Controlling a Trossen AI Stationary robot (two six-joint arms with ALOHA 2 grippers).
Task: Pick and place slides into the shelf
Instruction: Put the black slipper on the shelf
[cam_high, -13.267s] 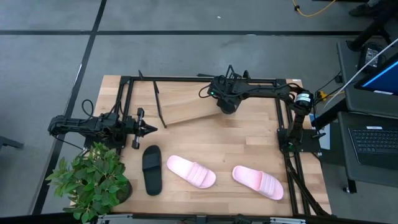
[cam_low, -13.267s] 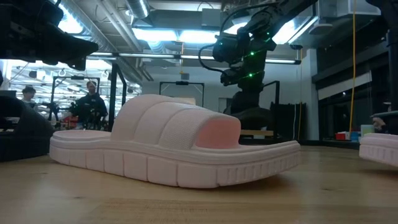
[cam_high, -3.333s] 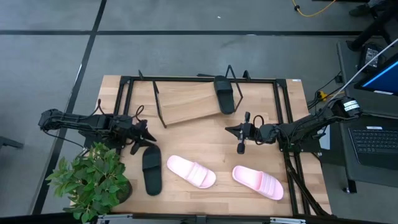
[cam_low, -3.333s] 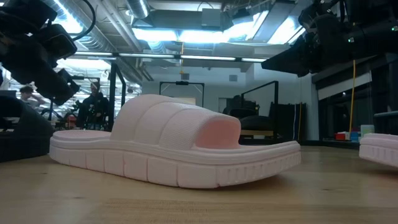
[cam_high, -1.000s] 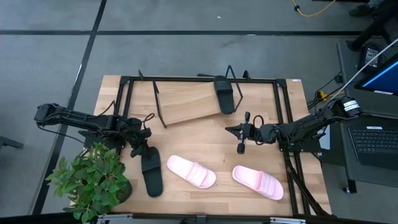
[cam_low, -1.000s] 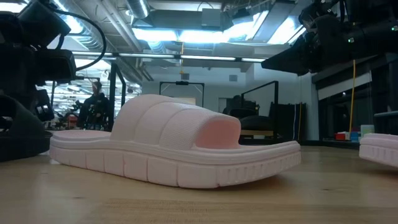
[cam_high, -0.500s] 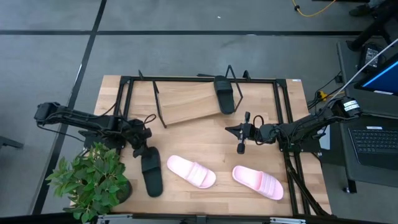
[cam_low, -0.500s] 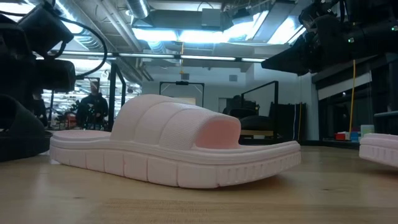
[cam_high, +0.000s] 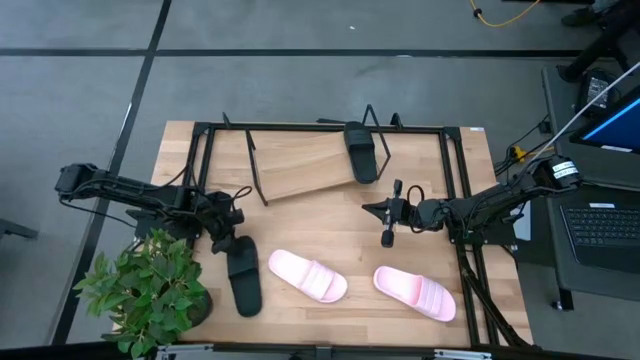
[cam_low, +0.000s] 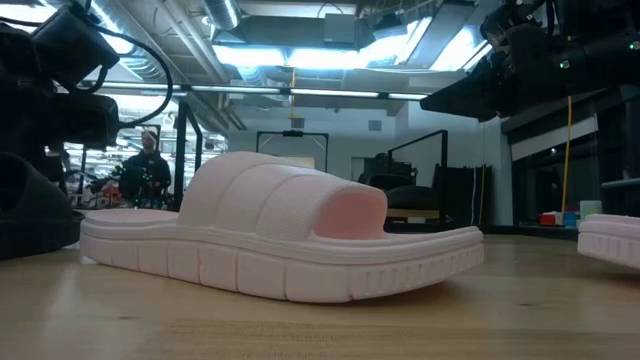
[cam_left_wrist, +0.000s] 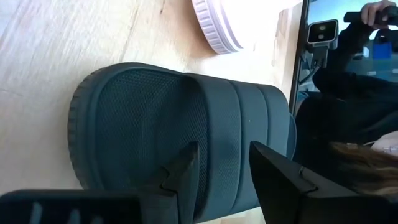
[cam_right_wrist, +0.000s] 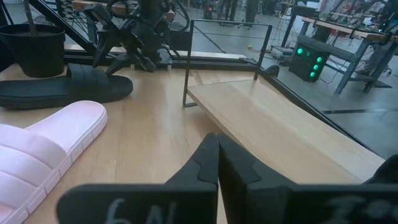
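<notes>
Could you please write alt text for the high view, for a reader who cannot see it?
Overhead, the left tool, open, sits over the end of a black slide on the wooden table, beside a potted plant. Another black slide already lies on the slanted shelf, and two pink slides wait near the front edge. The right tool, shut, hovers mid-table.

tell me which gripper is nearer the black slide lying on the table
Left. The left gripper is open right over the black slide, at its strap end. The right gripper waits shut mid-table, well off to the side.
</notes>
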